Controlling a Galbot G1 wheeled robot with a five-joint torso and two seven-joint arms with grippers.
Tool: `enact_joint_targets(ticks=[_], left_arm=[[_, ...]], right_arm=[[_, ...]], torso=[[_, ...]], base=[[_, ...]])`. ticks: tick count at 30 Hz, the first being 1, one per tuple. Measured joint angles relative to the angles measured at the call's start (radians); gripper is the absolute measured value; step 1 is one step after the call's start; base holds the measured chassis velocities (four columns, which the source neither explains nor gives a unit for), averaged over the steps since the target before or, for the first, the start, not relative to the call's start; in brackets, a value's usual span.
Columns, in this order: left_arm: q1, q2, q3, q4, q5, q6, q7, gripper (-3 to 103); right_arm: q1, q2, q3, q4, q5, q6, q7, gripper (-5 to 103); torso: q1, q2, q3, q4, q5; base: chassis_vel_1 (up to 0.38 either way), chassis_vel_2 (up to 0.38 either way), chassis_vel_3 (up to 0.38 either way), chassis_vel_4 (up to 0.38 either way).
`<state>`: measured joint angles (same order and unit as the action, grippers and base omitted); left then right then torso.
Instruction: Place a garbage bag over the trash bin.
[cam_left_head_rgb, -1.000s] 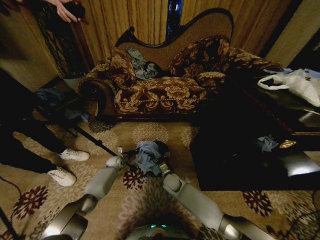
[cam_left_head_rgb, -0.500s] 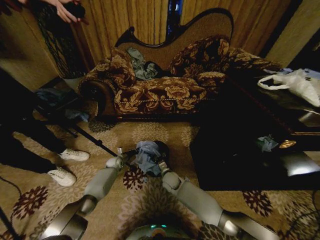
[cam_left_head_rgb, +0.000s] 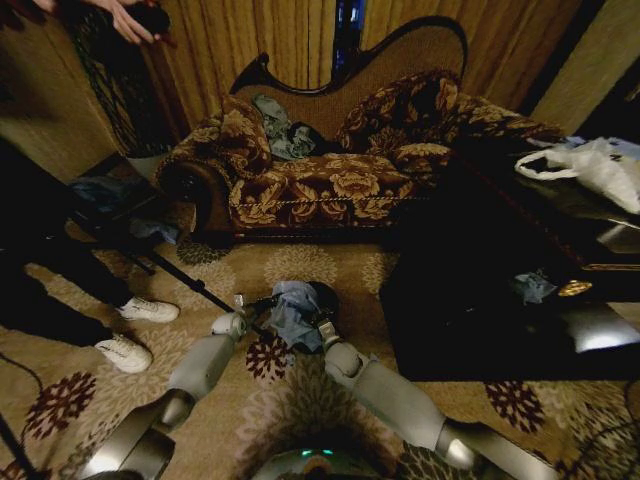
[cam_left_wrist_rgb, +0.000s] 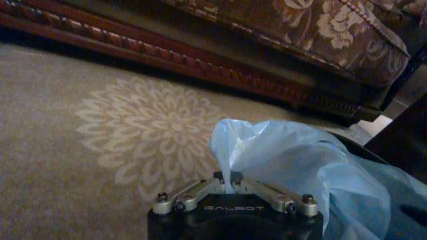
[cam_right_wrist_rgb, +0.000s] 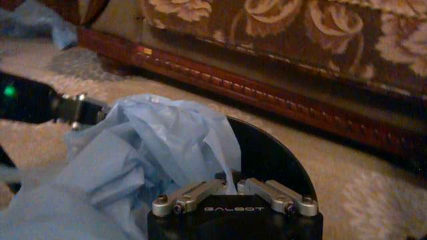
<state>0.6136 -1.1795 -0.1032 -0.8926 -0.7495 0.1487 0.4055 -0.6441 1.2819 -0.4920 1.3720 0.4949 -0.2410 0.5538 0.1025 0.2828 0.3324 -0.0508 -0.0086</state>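
Bag (cam_left_head_rgb: 292, 312) bunched over bin (cam_left_head_rgb: 324, 296) mouth, on the carpet (cam_left_head_rgb: 300, 265) in front of the sofa (cam_left_head_rgb: 330, 170); black rim exposed on the sofa side. Left gripper (cam_left_wrist_rgb: 229, 188) beside the bin, fingers pinched on a bag fold. Right gripper (cam_right_wrist_rgb: 234, 189) at the rim on the side away from the sofa, fingers clamped on film.

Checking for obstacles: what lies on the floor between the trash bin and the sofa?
Only bare patterned carpet lies between the trash bin and the sofa, as the head view shows.
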Motion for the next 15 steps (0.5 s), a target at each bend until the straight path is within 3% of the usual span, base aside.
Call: enact_joint_targets(ticks=[6,9,12,15], left_arm=[[0.003,-0.001,0.0,-0.006,0.0,0.0,0.0,0],[0.006,-0.004,-0.002,-0.014,0.0,0.002,-0.001,0],[0.011,-0.007,-0.005,-0.025,0.004,0.004,-0.002,0],[0.015,-0.007,-0.006,-0.033,0.006,0.007,-0.003,0]], right_arm=[[0.0,0.021,0.014,0.016,0.049,-0.003,0.064,0],[0.002,0.03,0.02,-0.001,-0.003,0.019,0.073,0],[0.002,0.04,0.049,-0.027,-0.121,0.053,0.075,0],[0.002,0.04,0.063,-0.032,-0.152,0.06,0.075,0]], torso=[[0.0,0.0,0.0,0.0,0.0],[0.0,0.0,0.0,0.0,-0.0001],[0.0,0.0,0.0,0.0,0.0],[0.0,0.0,0.0,0.0,0.0]], base=[[0.0,0.0,0.0,0.0],[0.0,0.0,0.0,0.0],[0.0,0.0,0.0,0.0],[0.0,0.0,0.0,0.0]])
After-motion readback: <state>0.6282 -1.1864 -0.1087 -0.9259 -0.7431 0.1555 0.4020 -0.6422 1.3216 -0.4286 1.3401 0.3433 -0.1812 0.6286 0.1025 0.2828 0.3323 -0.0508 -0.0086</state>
